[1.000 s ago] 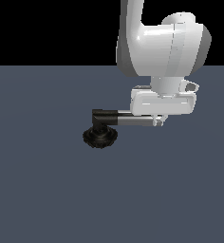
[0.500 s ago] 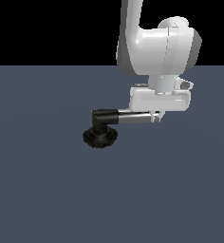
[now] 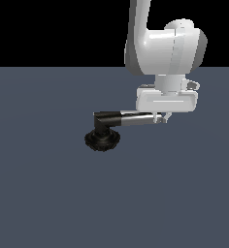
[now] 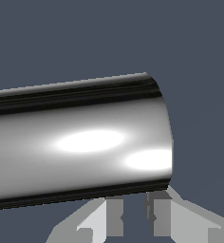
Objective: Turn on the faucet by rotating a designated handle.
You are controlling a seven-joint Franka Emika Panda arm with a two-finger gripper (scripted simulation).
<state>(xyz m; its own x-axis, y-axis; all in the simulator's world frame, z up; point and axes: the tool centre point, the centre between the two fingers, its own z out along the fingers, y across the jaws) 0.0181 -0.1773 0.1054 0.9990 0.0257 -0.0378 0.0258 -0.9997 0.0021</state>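
Note:
The faucet stands on the floor with its black ribbed round base and short black neck. The handle, a shiny silver bar on a black elbow, points toward the exterior view's right. My gripper sits at the bar's free end, under the white hand. In the wrist view the handle fills about a third of the picture. My gripper lies just beside the bar near its flat end. Both fingers stand on one side of the bar with only a narrow slit between them, holding nothing.
The dark grey-blue floor spreads all around the faucet. The big white arm rises above the handle's free end.
The handle's free end has shifted slightly upward in the exterior view, with the gripper staying at it. The arm's upper body has shifted a little sideways.

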